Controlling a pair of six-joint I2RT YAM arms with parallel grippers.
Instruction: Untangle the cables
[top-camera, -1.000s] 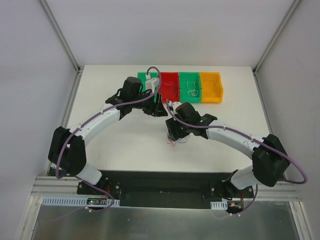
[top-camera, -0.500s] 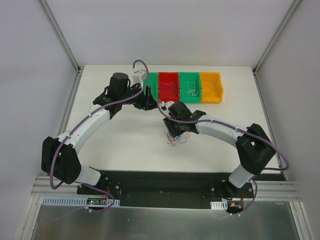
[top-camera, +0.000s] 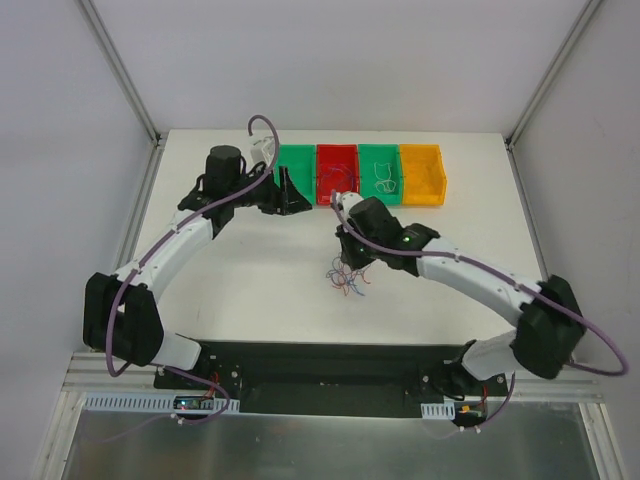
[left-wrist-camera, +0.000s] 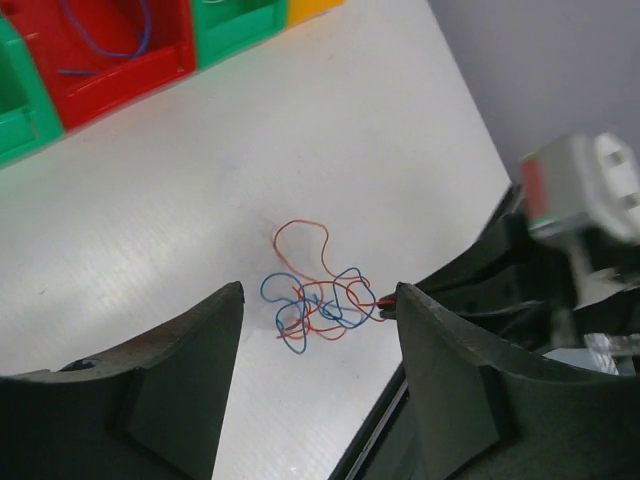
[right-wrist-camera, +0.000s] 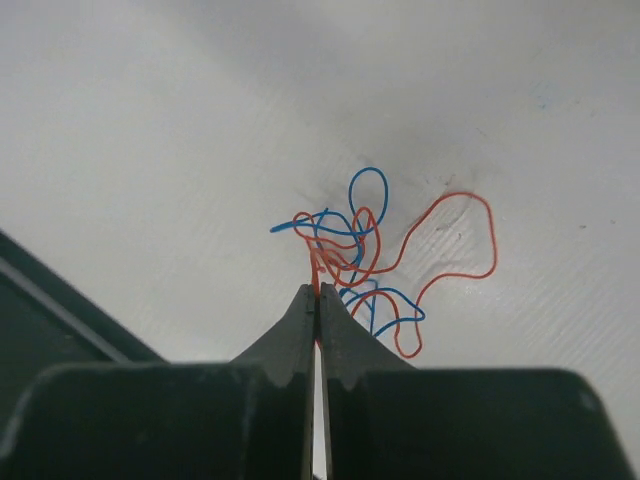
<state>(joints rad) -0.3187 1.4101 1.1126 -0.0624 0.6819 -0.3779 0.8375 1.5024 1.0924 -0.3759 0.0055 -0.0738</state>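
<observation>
The cables (top-camera: 347, 281) are a small knot of thin orange-red and blue wires lying on the white table (top-camera: 240, 280), in front of the bins. My right gripper (top-camera: 349, 262) is right over the knot. In the right wrist view its jaws (right-wrist-camera: 318, 292) are shut on one orange-red strand at the near edge of the cables (right-wrist-camera: 372, 252). My left gripper (top-camera: 289, 190) hovers by the leftmost green bin, apart from the knot. In the left wrist view it is open (left-wrist-camera: 318, 292), nothing between its fingers, with the cables (left-wrist-camera: 315, 298) on the table beyond.
Four bins line the table's far edge: green (top-camera: 296, 165), red (top-camera: 336, 160), green (top-camera: 379, 158) and yellow (top-camera: 421, 160). The red bin (left-wrist-camera: 150, 75) holds a blue wire (left-wrist-camera: 100, 48); the second green one holds pale wire. A black rail (top-camera: 320, 362) borders the near edge.
My right gripper's jaws have closed on a strand of the knot. My left gripper has swung left, away from the red bin toward the leftmost green bin, and stayed open.
</observation>
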